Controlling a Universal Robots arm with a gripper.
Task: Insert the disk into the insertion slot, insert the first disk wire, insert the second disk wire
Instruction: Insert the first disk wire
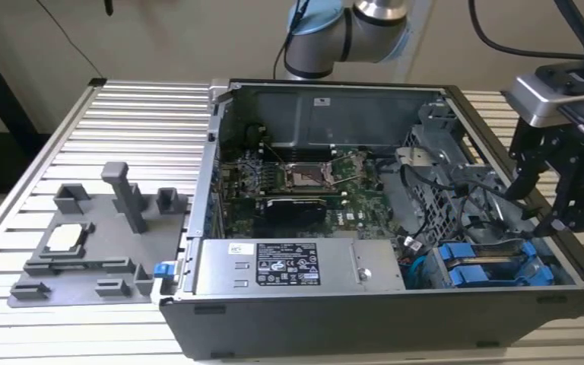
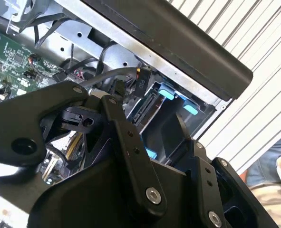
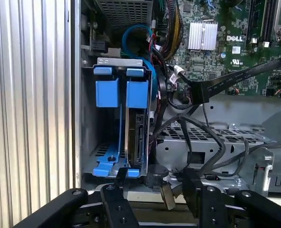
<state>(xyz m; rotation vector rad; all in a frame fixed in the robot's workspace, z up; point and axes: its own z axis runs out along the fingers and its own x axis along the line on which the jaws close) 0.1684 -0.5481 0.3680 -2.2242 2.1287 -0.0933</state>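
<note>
End effector [image 3: 155,179], fingers [image 3: 115,202] apart, near disk [image 3: 140,137]

Soft, even indoor light; dim shadow inside the computer case [image 1: 373,327]

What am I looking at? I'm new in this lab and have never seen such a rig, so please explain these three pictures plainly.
It is one robot arm working on an open desktop computer that lies on a ribbed metal table. The exterior view comes from a camera off the arm; both wrist views come from cameras riding on the arm, looking past its black gripper. At the exterior view's left, beside the computer, lies a grey plastic holder. Inside, a grey metal cage, the insertion slot, holds two blue-framed carriers; the disk already sits in it. The gripper hovers close by, open, holding nothing that I can see. Black cables hang loose nearby.
</note>
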